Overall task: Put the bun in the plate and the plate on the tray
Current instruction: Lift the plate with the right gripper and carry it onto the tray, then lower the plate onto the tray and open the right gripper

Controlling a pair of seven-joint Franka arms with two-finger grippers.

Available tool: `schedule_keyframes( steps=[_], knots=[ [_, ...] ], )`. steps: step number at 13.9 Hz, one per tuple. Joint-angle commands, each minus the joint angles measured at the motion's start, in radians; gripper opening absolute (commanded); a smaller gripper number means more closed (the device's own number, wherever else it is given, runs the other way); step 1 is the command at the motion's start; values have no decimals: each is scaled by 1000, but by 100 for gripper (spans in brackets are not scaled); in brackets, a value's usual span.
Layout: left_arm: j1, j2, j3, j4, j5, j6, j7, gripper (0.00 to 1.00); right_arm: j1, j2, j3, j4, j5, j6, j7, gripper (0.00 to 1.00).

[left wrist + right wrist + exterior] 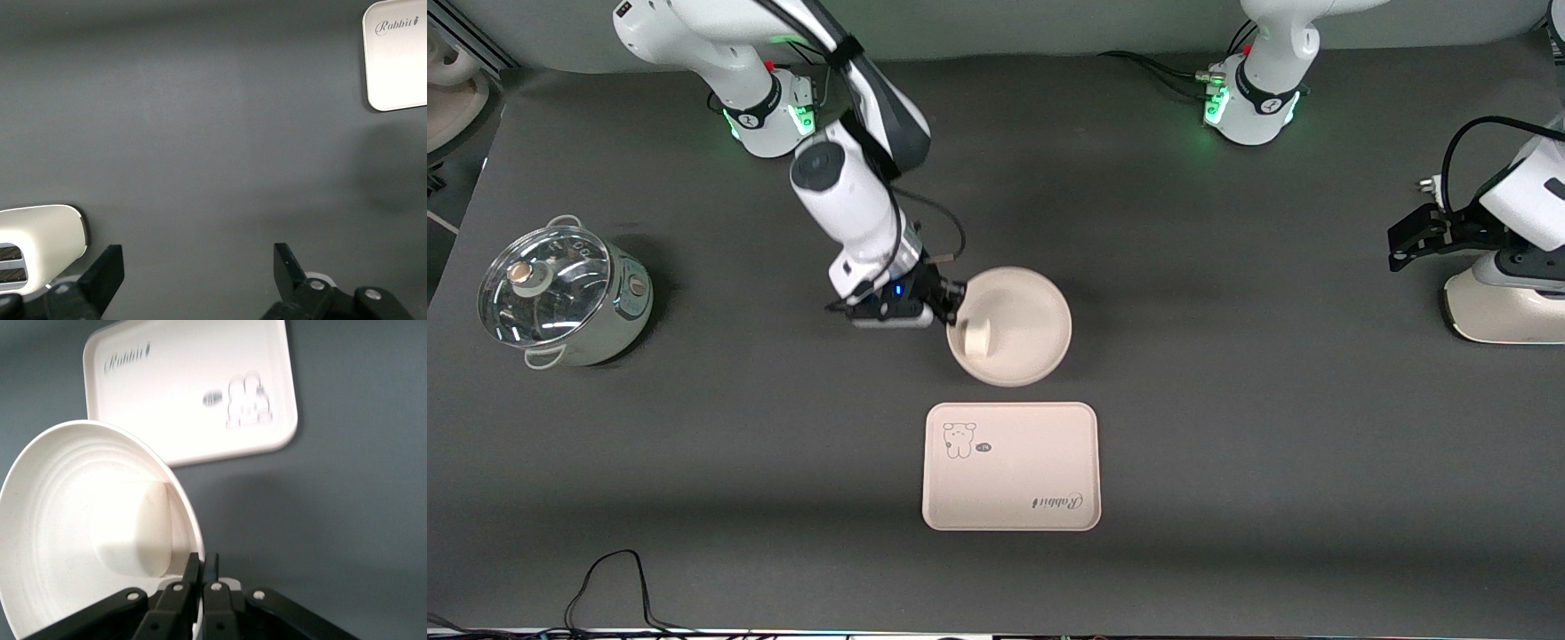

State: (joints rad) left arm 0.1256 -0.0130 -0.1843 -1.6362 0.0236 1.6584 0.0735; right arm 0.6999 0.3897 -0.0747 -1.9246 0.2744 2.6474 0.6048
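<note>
The right tool [951, 313] is pinched tight on the rim of the plate [1021, 322], one finger inside the wall and one outside, at about the plate's nine o'clock in the front view. In the right wrist view the fingers [193, 577] are nearly together with only the thin rim between them. The plate appears tipped, its gripped edge raised, and the bun [977, 339] lies inside it, against the wall close to the tool, at roughly seven o'clock on the dish. So the first half of the task looks done, and the step in hand is carrying the plate to the tray [1010, 466].

The tray lies flat on the bench [1227, 444] at the plate's six o'clock, nearer the front camera and just apart from it. An edge grip like this gives little control over tilt, so I would judge that the move wants a low, slow carry, with the dish kept as level as the wrist allows, or the bun may roll out. Aim for the tray's middle, since the plate is only a little narrower than the tray, and set it down before letting go.

The left tool [193, 277] waits with fingers spread wide and empty at the left arm's end of the bench, above bare surface, well apart from the work.
</note>
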Motion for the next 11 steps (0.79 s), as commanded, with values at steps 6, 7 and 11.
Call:
schedule_keyframes(
  steps=[6, 7, 11],
  knots=[
    [-9, 13, 6, 32, -4, -16, 6, 100, -118, 392, 4, 597, 98, -192, -43, 0],
    [-8, 13, 6, 32, -4, -17, 8, 100, -118, 408, 4, 602, 103, -188, -60, 0],
    [-4, 13, 6, 32, -2, -22, 11, 100, -120, 492, 4, 602, 104, -86, -91, 0]
  ],
)
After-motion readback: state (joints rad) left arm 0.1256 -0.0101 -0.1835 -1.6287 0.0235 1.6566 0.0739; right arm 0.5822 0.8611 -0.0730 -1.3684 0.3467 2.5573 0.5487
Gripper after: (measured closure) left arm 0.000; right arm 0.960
